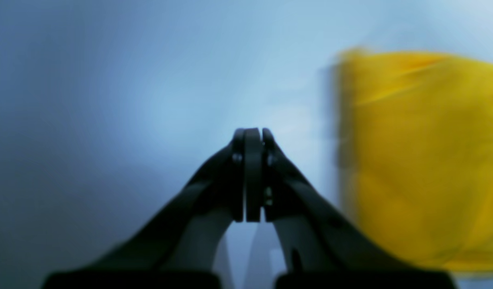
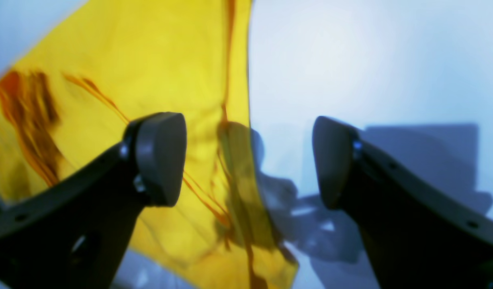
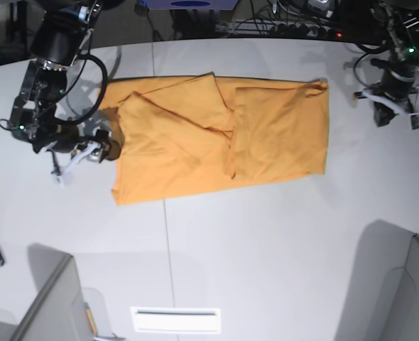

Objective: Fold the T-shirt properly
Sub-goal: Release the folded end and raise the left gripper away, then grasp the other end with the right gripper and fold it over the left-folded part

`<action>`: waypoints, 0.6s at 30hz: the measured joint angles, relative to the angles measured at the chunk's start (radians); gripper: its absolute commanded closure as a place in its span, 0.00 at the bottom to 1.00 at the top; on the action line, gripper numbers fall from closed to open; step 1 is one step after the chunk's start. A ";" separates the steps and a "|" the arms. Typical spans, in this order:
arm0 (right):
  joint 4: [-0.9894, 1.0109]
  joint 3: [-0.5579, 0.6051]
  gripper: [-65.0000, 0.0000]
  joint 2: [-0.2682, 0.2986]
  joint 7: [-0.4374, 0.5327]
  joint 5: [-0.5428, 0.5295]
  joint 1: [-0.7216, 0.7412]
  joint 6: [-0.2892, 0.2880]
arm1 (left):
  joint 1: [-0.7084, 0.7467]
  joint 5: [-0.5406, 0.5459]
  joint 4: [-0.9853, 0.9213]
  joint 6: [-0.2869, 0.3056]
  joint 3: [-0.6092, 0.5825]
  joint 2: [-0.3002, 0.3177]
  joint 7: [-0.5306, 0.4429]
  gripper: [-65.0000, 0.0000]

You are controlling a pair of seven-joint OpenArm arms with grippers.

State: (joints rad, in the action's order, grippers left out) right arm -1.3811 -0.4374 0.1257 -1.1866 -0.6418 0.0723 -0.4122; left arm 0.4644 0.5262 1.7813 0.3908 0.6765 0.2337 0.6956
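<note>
Right end effector agape at T-shirt edge — left end effector closed, apart.

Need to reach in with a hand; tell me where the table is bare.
Bare: the wide table stretch below the T-shirt, and the strip between its right edge and the left gripper. Crowded: the shirt's left edge, where the open right gripper sits.

The large orange-yellow cloth T-shirt lies flat on the white counter, partly folded into a rough rectangle running across the base view. Layers overlap near its middle, with diagonal creases and a raised fold edge running down the centre. Its lower left corner juts toward the near side. In the right wrist view, dark thin creases or marks streak the blurred cloth
</note>
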 measured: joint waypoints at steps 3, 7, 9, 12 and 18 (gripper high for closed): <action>0.098 0.003 0.32 0.019 0.019 -0.035 0.046 -0.034 | -0.003 0.019 -0.044 0.136 0.090 -0.006 -0.007 1.00; 0.136 0.003 0.32 0.031 0.057 -0.055 0.043 -0.035 | 0.004 0.002 -0.075 0.162 0.163 -0.006 -0.003 1.00; 0.124 0.041 0.32 0.036 0.074 -0.065 0.022 -0.043 | 0.004 0.002 -0.075 0.163 0.158 -0.003 -0.002 1.00; 0.080 0.146 0.32 0.013 0.092 -0.077 -0.011 -0.046 | -0.011 0.009 -0.075 0.164 0.148 -0.009 -0.003 1.00; 0.075 0.198 0.33 -0.033 0.095 -0.122 -0.030 -0.053 | -0.018 0.003 -0.076 0.160 0.033 -0.005 -0.003 1.00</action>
State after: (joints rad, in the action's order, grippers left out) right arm -1.3060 -0.2398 0.0925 -1.0920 -0.7643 0.0425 -0.4648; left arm 0.4465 0.5289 1.7058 0.5507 0.7097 0.2283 0.6922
